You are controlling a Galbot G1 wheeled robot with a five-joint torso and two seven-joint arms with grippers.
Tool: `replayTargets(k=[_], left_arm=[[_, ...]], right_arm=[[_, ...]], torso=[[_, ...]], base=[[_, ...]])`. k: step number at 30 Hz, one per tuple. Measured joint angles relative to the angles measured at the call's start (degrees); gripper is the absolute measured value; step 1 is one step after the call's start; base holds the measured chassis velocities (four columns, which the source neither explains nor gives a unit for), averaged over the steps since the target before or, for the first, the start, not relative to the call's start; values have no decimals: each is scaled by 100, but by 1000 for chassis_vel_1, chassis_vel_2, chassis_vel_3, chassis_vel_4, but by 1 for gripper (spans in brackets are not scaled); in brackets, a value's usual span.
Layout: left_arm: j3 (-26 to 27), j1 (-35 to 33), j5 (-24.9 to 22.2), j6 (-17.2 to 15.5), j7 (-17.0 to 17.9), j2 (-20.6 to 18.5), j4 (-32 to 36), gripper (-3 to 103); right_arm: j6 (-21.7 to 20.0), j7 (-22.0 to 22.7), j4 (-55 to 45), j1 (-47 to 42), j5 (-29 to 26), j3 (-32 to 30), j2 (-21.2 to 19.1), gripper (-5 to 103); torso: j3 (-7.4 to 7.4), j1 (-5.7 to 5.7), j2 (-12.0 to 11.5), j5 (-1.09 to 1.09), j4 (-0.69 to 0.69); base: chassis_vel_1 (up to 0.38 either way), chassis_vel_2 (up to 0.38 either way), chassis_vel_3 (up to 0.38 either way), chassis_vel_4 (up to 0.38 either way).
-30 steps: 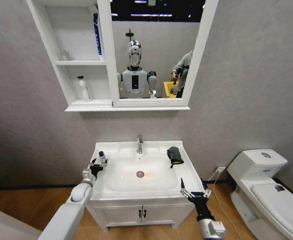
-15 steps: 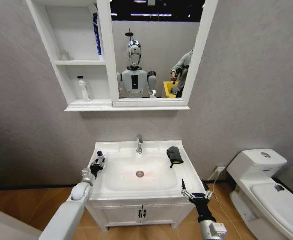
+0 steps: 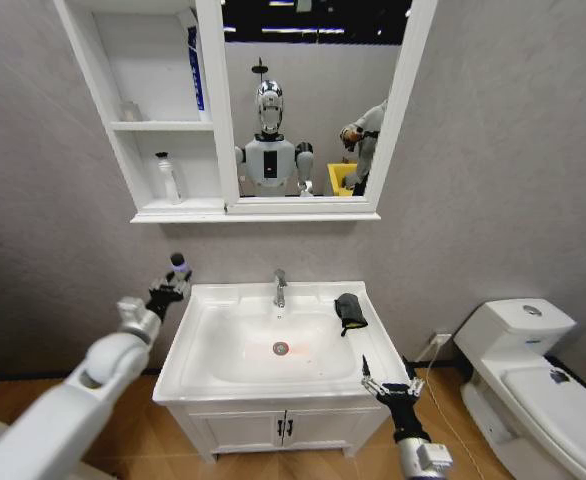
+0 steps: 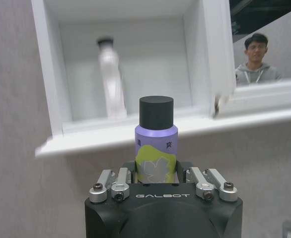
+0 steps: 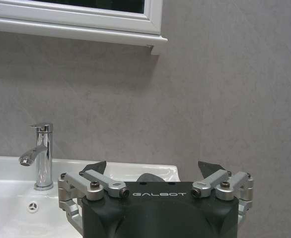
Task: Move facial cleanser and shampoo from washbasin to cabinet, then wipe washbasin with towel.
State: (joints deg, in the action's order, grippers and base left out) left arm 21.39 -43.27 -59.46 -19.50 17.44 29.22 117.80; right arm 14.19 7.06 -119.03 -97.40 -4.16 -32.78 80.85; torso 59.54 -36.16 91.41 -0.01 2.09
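My left gripper point(image 3: 176, 272) is shut on a small purple bottle point(image 4: 155, 144) with a black cap and a yellow-green label. It hangs in the air off the far left corner of the washbasin point(image 3: 188, 345), below the cabinet point(image 3: 123, 125). I cannot tell whether it is the cleanser or the shampoo. The left wrist view looks over the bottle into the cabinet's lower cubbyhole point(image 4: 125, 131), where a white bottle point(image 4: 110, 84) stands. The dark towel point(image 3: 349, 310) lies on the basin's right rim. My right gripper point(image 3: 383, 385) stands open and holds nothing at the basin's front right corner.
A chrome tap point(image 3: 279, 288) stands at the back of the bowl. A blue tube point(image 3: 193, 65) leans in the upper cubbyhole beside the mirror point(image 3: 303, 100). The low vanity point(image 3: 283, 430) is under the basin, and a white toilet point(image 3: 533, 370) is on the right.
My left arm lifted the purple bottle off the basin's left rim and carried it up and to the left. The right arm stayed still.
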Motion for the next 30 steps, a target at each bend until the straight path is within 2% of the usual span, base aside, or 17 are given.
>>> replayTargets(k=[1,3,4,5,6,8,9,12,14,16,18,19,20,22,23,25,30], left_arm=[[-80,514,-668,-320,89,-351,78,42],[-284,1505,-1744,-996,182,-747,74,42],[-284,1505,-1744,-996,182,-747,74,42],[-357,1852,-2076,-1242,190,-832,49,42],[-357,1852,-2076,-1242,190,-832,49,42],[-809,2723,-2659,-1667,228,-902,-92,42],[-809,2723,-2659,-1667,228,-902,-92,42],[-1881,4057,-3065,-1984,443,-580,-552,42],[-2028,4254,-3106,-2022,478,-492,-637,42],[-2581,4978,-3087,-2103,559,-91,-1097,42],[-2754,5162,-3037,-2114,561,21,-1267,42],[-2994,5396,-2919,-2124,565,187,-1553,42],[-2994,5396,-2919,-2124,565,187,-1553,42],[-3477,5760,-2627,-2127,495,449,-2073,42],[-3477,5760,-2627,-2127,495,449,-2073,42],[-3711,5880,-2312,-2100,334,599,-2416,42],[-3800,5918,-1976,-2047,165,807,-2751,42]], right_arm=[[-14,-1,-8,9,0,10,-15,100],[-21,-3,-11,17,-3,19,-48,100],[-21,-3,-11,17,-3,19,-48,100],[-21,-3,-14,15,-5,20,-52,100],[-21,-3,-14,15,-5,20,-52,100],[-20,-4,-36,-17,-16,16,-62,100],[-20,-4,-36,-17,-16,16,-62,100],[12,-4,-70,-76,-37,1,-60,100],[20,-4,-69,-81,-39,-3,-58,100],[76,-3,-21,-113,-42,-16,-43,100],[98,-4,-5,-127,-43,-18,-37,100],[132,-4,24,-152,-46,-27,-32,100],[132,-4,24,-152,-46,-27,-32,100],[198,-3,81,-183,-63,-57,-45,100],[198,-3,81,-183,-63,-57,-45,100],[203,-3,103,-150,-102,-92,-55,100],[199,-3,146,-81,-134,-107,-53,100]], torso=[[0,0,0,4,0],[0,-1,0,1,-1],[0,-1,0,1,-1],[0,-1,-1,1,0],[0,-1,-1,1,0],[0,0,0,1,2],[0,0,0,1,2],[0,0,-1,-1,2],[0,0,0,0,1],[1,-1,-1,2,-1],[0,-1,-2,3,-2],[1,-1,-2,3,-1],[1,-1,-2,3,-1],[1,-3,-2,3,-2],[1,-3,-2,3,-2],[1,-2,-2,0,0],[1,-2,-2,1,1]], base=[[0,0,0,0],[0,0,0,0],[0,0,0,0],[0,0,0,0],[0,0,0,0],[0,0,0,0],[0,0,0,0],[0,0,0,0],[0,0,0,0],[0,0,0,0],[0,0,0,0],[0,0,0,0],[0,0,0,0],[0,0,0,0],[0,0,0,0],[0,0,0,0],[0,0,0,0]])
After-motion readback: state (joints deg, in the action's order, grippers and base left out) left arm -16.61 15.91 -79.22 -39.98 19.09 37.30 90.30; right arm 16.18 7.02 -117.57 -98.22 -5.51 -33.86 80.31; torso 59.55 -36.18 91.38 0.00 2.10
